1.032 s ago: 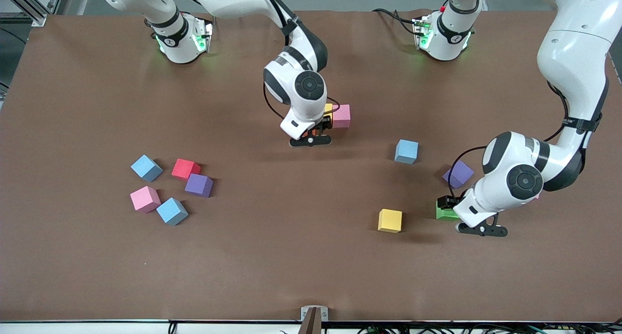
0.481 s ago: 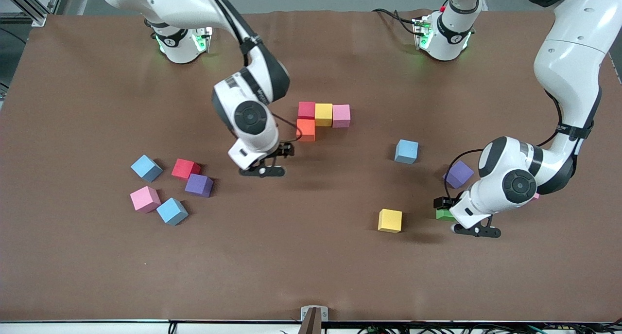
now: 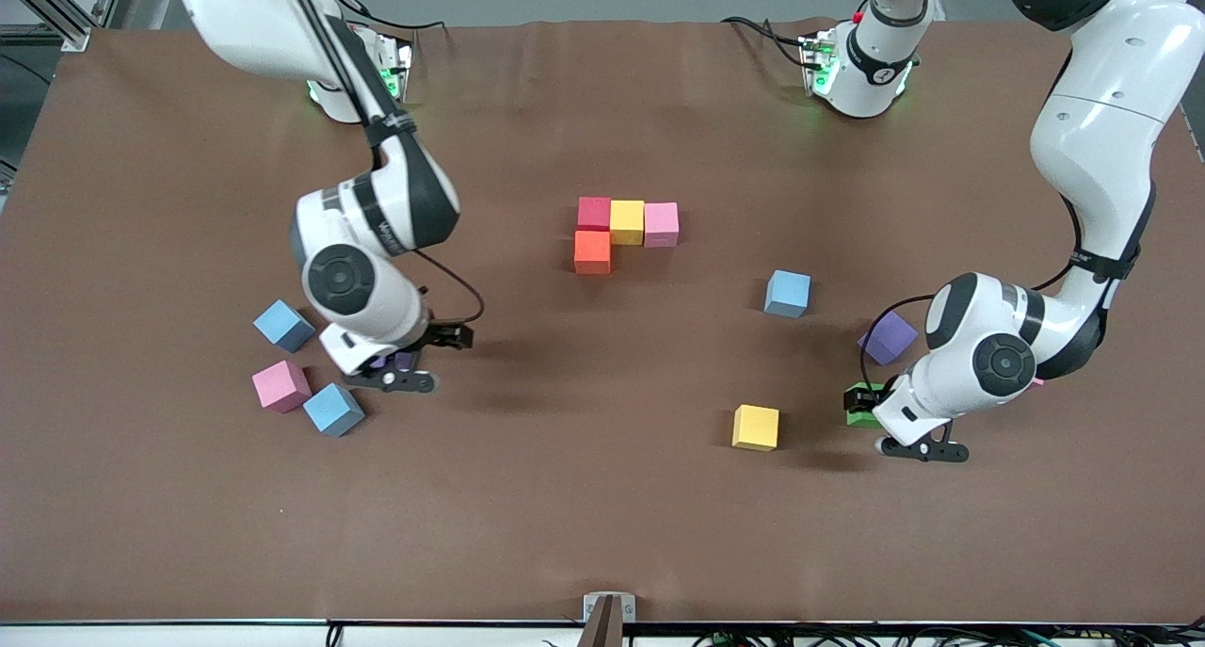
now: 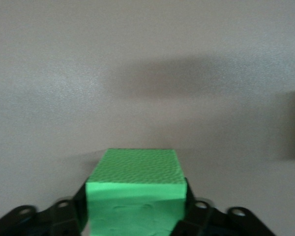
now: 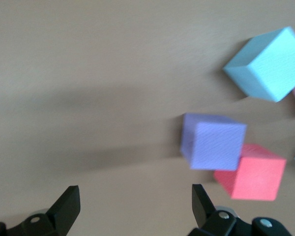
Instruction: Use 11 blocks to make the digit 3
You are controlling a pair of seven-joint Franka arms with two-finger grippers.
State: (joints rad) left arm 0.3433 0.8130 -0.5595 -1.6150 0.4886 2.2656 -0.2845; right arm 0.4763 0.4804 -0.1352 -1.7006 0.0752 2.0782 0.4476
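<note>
My left gripper [image 3: 861, 402] is closing on the green block [image 4: 135, 189], which rests on the table beside a purple block [image 3: 888, 336]. My right gripper [image 5: 133, 201] hangs open and empty over bare table next to a purple block [image 5: 214, 141] and a red block [image 5: 255, 172]. In the front view that red block is hidden under the arm. Four blocks touch mid-table: red [image 3: 594, 213], yellow [image 3: 627, 221] and pink [image 3: 661, 224] in a row, with orange [image 3: 592, 251] in front of the red one.
Loose blocks lie around. A light blue one [image 3: 788, 293] and a yellow one [image 3: 756, 427] are near the left arm's end. Two light blue [image 3: 283, 325] [image 3: 333, 409] and a pink [image 3: 281, 385] are at the right arm's end.
The right arm swung away from the four joined blocks to the cluster at its own end, gripper still open. The left gripper started closing on the green block.
</note>
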